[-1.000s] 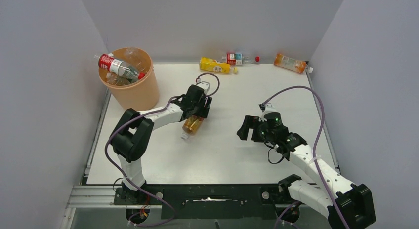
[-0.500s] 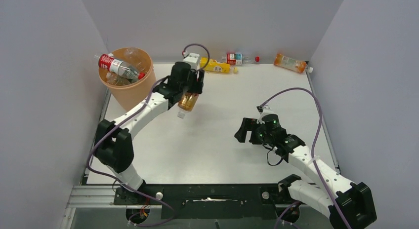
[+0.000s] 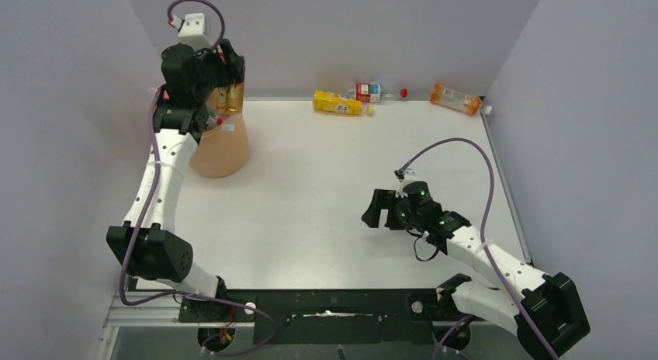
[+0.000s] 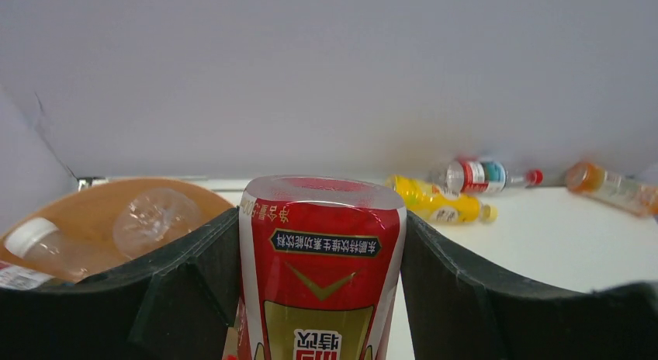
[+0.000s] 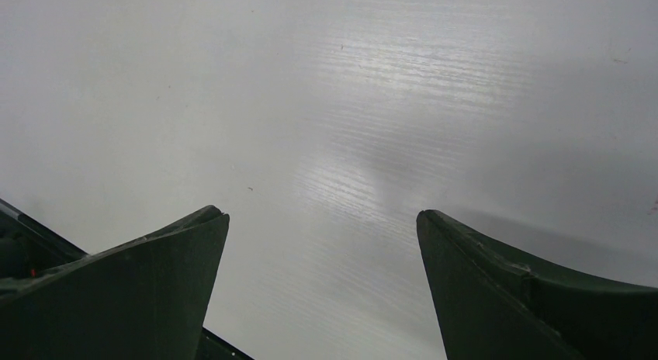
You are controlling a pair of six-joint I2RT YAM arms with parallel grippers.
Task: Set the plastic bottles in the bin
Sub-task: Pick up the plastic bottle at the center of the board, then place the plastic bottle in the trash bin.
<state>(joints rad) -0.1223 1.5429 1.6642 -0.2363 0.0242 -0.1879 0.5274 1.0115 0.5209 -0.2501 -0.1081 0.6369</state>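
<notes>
My left gripper (image 3: pixel 226 71) is raised high and shut on a plastic bottle (image 3: pixel 232 96) with a gold and red label (image 4: pixel 322 275). It holds the bottle over the right side of the peach-orange bin (image 3: pixel 222 149). The bin (image 4: pixel 93 209) holds several clear bottles, one crumpled (image 4: pixel 155 218). A yellow bottle (image 3: pixel 337 103), a clear bottle with a red and blue label (image 3: pixel 372 91) and an orange bottle (image 3: pixel 456 98) lie along the back wall. My right gripper (image 3: pixel 374 209) is open and empty, low over the bare table (image 5: pixel 322 220).
Grey walls close the table at the back and both sides. The bin stands in the back left corner. The three loose bottles also show in the left wrist view, the yellow one (image 4: pixel 434 201) nearest.
My left arm has swung up and left, carrying the gold and red bottle from the table's middle to above the bin. The right gripper has crept slightly left and nearer.
</notes>
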